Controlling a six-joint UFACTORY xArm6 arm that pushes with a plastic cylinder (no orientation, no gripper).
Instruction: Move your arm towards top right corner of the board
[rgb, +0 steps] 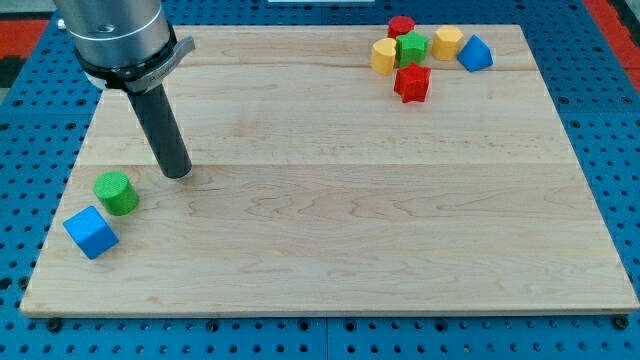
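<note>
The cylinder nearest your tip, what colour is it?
Green. The green cylinder sits just left of and below my tip, seen clearly in the camera view.

One raised camera looks obliquely down over the whole board (330, 200).

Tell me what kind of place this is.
Probably a robotics lab bench: a wooden board lies on a blue perforated table, my tip rests on it, and small coloured blocks, like the green cylinder, serve as test pieces.

Robotics lab bench: blue perforated mounting surface (600, 120) under a wooden board (350, 230); metal arm housing (115, 35) at 10 o'clock; small coloured test blocks (412, 82) at 1 o'clock.
</note>
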